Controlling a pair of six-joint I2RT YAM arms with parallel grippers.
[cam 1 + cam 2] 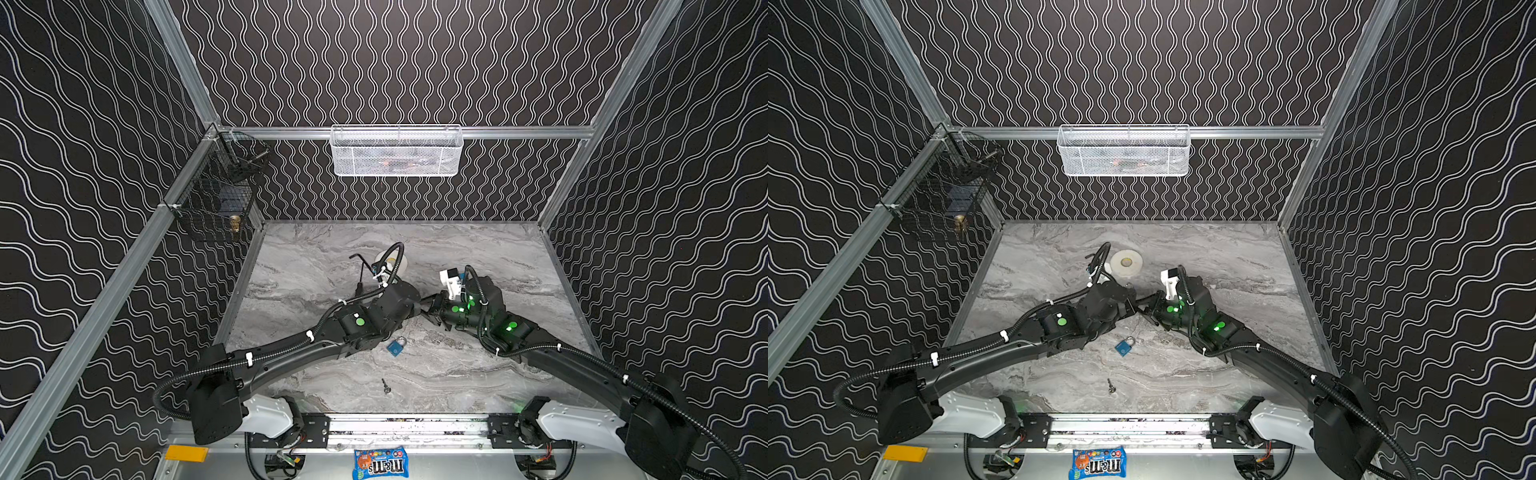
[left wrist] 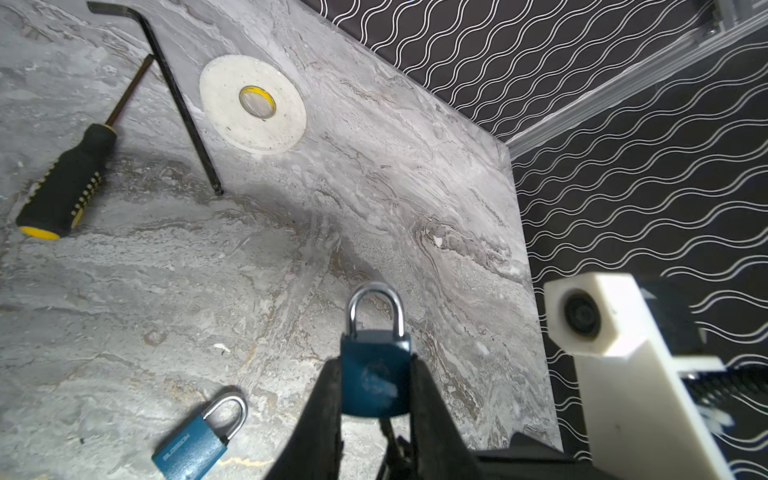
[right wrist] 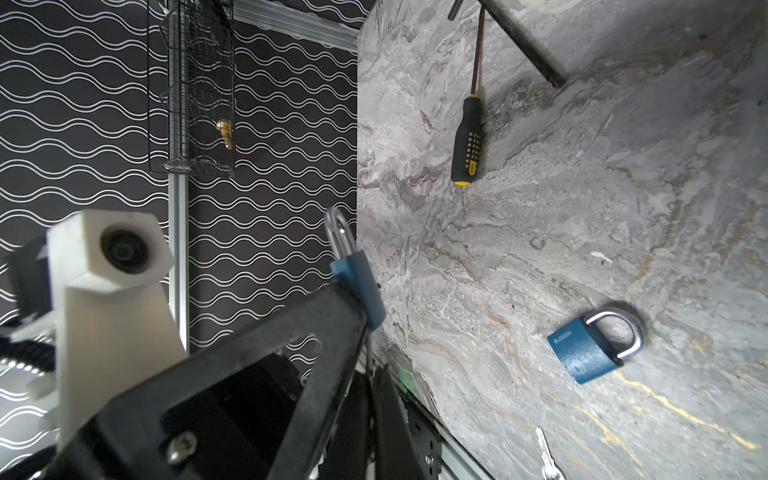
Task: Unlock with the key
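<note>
Grasping one blue, steel-shackled padlock (image 2: 375, 376), the left claw (image 2: 376, 388) is facing the clenched right claw (image 1: 424, 308); a second padlock (image 2: 195, 442) and one key (image 1: 387, 386) are lying near them.

Overhead view of the marble tabletop (image 1: 1225, 257). The left gripper (image 1: 1130, 308) and right gripper (image 1: 1145, 309) meet tip to tip above its middle, their jaws too small to read. A blue padlock (image 1: 1124, 346) lies flat nearer the camera, a key (image 1: 1111, 386) nearer still. A white tape roll (image 1: 1127, 263) lies behind the left arm. A white mesh basket (image 1: 1124, 151) hangs on the rear rail, a black wire basket (image 1: 942, 195) at the left
</note>
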